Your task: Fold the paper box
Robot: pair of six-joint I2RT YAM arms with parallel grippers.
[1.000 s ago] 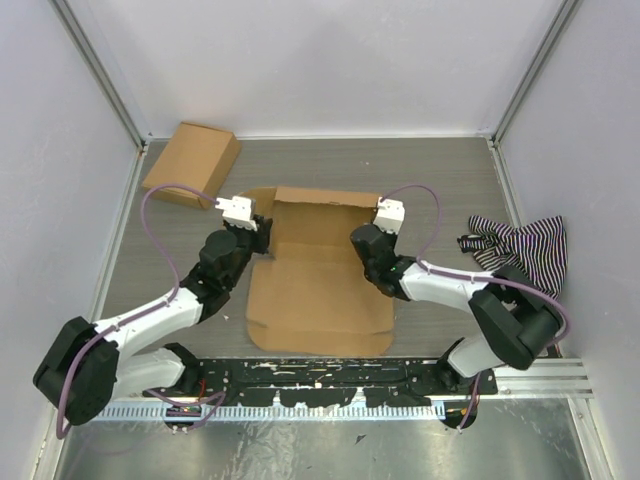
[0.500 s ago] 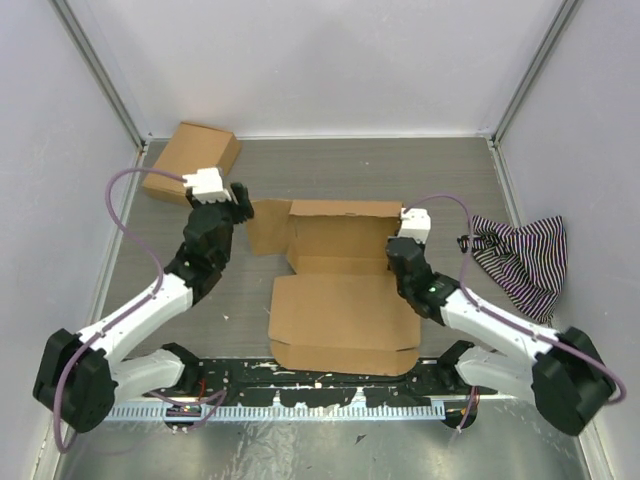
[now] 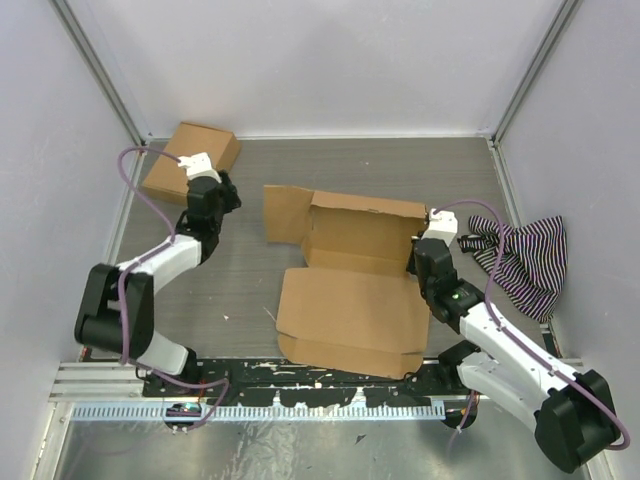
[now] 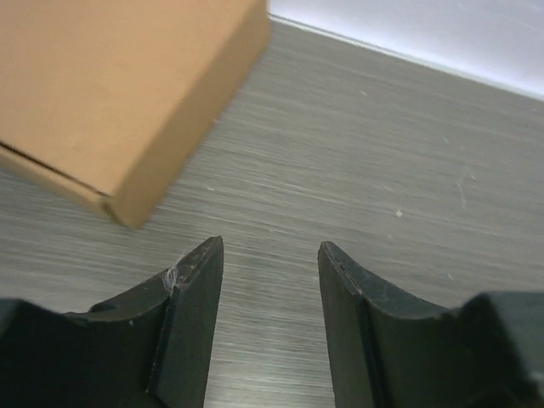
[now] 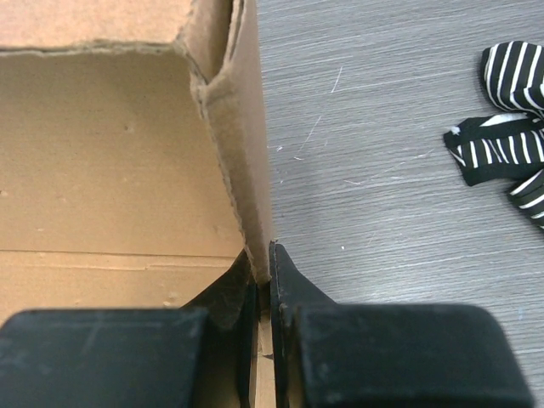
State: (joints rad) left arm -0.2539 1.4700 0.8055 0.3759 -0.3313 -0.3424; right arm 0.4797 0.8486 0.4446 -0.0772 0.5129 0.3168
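The paper box is a brown die-cut sheet lying mid-table, its back wall and right side wall raised and a loose flap standing partly raised at the sheet's left end. My right gripper is shut on the upright right side wall, one finger inside and one outside. My left gripper is open and empty at the far left, well away from the sheet, over bare table.
A smaller ready-made brown box sits in the far left corner, close to my left gripper; it also shows in the left wrist view. A black-and-white striped cloth lies at the right edge. White walls enclose the table.
My left gripper let go of the sheet and swung left toward the corner box. My right gripper dragged the sheet to the right and nearer, still holding the side wall.
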